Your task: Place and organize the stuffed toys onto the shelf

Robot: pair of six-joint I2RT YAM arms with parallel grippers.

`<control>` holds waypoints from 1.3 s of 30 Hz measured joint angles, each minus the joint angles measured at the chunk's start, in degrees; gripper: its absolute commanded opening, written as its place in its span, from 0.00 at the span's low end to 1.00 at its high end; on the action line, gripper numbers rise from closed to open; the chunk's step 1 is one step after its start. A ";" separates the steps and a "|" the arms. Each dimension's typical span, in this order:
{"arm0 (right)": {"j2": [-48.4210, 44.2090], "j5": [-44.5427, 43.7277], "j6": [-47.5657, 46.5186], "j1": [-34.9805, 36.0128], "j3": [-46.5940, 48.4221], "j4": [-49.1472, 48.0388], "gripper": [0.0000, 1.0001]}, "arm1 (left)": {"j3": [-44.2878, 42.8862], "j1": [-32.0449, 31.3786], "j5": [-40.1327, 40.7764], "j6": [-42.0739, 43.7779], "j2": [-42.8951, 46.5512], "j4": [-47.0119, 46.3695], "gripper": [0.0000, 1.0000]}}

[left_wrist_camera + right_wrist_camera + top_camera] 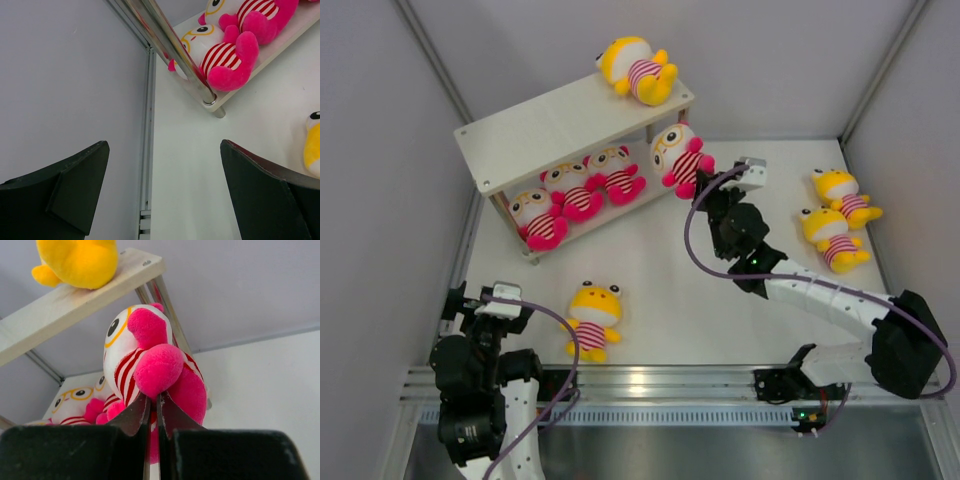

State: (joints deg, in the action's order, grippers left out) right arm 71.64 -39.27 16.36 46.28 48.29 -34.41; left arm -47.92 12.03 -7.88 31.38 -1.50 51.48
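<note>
The shelf [550, 125] stands at the back left. One yellow stuffed toy [638, 70] lies on the right end of its top board. Three pink toys [582, 190] sit in a row on the lower board. My right gripper [703, 192] is shut on a limb of a fourth pink toy [680, 156], held at the lower board's right end. In the right wrist view the jaws [154, 402] pinch that toy [150, 360] under the top board [75, 305]. My left gripper [488, 302] is open and empty near the front left; its fingers [85, 175] frame bare table.
One yellow toy [592, 318] sits on the table just right of my left gripper; its edge shows in the left wrist view [314, 147]. Two more yellow toys [838, 188] [832, 236] lie at the far right. Enclosure walls close in the left, back and right.
</note>
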 measured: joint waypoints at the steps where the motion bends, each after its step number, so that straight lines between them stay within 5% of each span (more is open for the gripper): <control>1: 1.31 -0.11 -0.87 0.00 0.72 -1.20 0.00 | 0.00 0.00 0.00 0.07 -0.02 0.00 0.99; 26: 37.07 -3.50 -12.98 -0.72 21.97 -24.33 0.00 | 1.42 1.07 -0.24 0.31 -0.81 -0.02 0.99; 33: 45.29 -7.54 -17.46 -1.22 30.03 -24.48 0.00 | 2.64 1.07 -0.24 0.59 -0.81 0.00 0.99; 39: 47.06 -7.67 -11.37 -2.89 31.41 -16.68 0.00 | 2.86 1.18 -0.26 0.76 -0.81 0.00 0.99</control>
State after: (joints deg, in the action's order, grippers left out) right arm 118.69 -46.94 4.99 43.40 79.70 -51.09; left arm -45.06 13.21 -8.14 32.14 -2.31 51.48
